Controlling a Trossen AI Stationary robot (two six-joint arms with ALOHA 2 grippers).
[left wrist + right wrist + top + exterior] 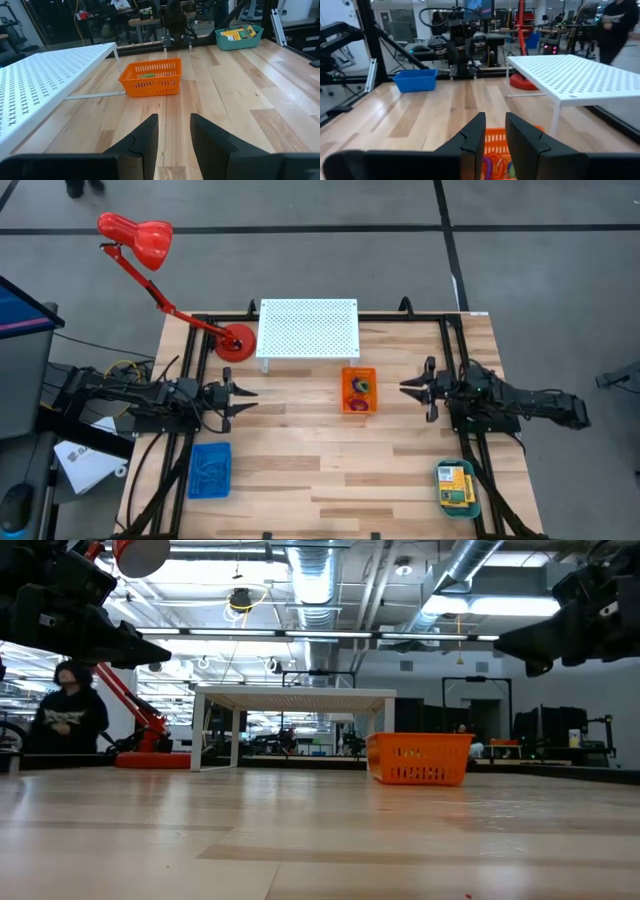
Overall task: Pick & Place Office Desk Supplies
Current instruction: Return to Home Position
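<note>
Plank tabletop [300,480], busy lab room behind. Your left gripper [250,399] and right gripper [405,388] hover either side of the orange tray [344,392], both slightly open, holding nothing. Rubber bands [359,388] sit inside that tray; a person [68,710] stands beyond it.

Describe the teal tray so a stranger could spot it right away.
On the wooden table, go to the corner on the side of the right gripper, farthest from the red lamp. The teal tray there alone holds yellow boxes.
</note>
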